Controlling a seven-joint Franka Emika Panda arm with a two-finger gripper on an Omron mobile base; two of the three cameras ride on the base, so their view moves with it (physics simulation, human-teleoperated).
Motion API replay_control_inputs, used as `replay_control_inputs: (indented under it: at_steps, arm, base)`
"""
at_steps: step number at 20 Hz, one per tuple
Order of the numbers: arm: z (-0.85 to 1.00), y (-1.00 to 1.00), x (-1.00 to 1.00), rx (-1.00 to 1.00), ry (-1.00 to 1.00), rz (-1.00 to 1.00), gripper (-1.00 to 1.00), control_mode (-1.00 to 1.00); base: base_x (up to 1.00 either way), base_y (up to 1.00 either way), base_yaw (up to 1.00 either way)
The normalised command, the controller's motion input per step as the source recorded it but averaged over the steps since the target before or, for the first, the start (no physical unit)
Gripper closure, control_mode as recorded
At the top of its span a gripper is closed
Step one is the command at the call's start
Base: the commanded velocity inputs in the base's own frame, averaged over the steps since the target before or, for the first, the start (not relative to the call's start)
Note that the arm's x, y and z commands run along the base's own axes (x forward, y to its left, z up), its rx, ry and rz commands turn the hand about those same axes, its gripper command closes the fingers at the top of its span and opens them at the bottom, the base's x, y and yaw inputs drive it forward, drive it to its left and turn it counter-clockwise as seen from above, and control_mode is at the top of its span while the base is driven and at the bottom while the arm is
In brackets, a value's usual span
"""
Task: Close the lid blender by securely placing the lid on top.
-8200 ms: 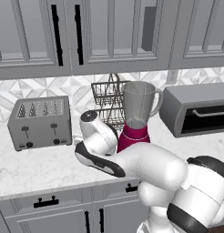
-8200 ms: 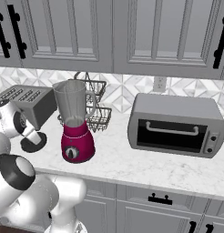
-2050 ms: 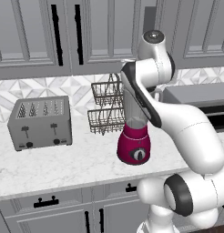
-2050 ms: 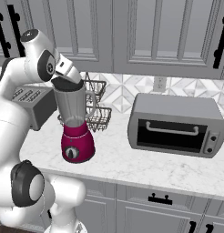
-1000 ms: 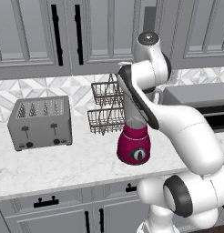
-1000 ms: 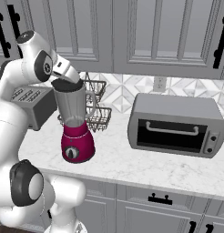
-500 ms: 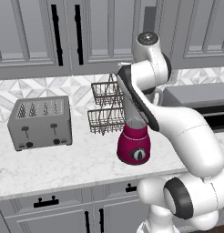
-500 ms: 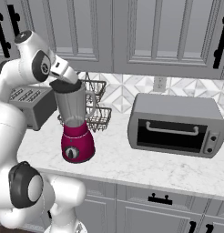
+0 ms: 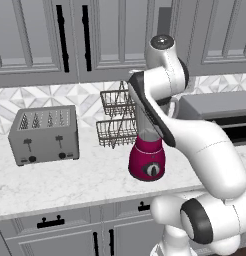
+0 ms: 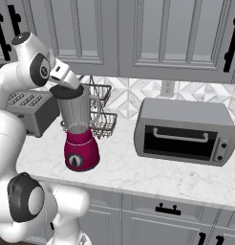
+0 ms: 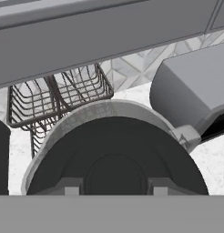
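The blender stands on the counter with its magenta base and clear jar; in the left base view I see its base, while my arm covers the jar. The black round lid sits tilted at the jar's rim. From the hand camera the lid lies just below, with the grey jar rim curving around its far edge. My gripper is directly above the jar, shut on the lid; in the hand view the gripper has a fingertip at each side of the lid's centre.
A grey four-slot toaster stands left of the blender. A two-tier wire rack is behind it against the backsplash. A toaster oven sits to the right. Upper cabinets hang close above my hand. Bare marble counter lies in front.
My arm rose from the counter by the toaster to the top of the jar with the lid. Over the last second the hand has sunk only slightly.
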Motion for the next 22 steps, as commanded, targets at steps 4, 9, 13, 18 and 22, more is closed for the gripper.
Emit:
replay_control_inputs:
  at_steps: [4, 9, 13, 18, 22]
  arm:
    - [0.00, 0.00, 0.16, 0.00, 0.00, 0.00, 1.00, -1.00]
    - [0.00, 0.00, 0.27, 0.00, 0.00, 0.00, 1.00, -1.00]
    - [0.00, 0.00, 0.25, 0.00, 0.00, -0.01, 1.00, -1.00]
    - [0.00, 0.00, 0.21, 0.00, -0.02, 0.00, 1.00, -1.00]
    - [0.00, 0.00, 0.14, 0.00, -0.06, 0.00, 1.00, -1.00]
  base:
    - [0.00, 0.00, 0.00]
    - [0.00, 0.00, 0.00]
    - [0.00, 0.00, 0.00]
    - [0.00, 0.00, 0.00]
    - [0.00, 0.00, 0.00]
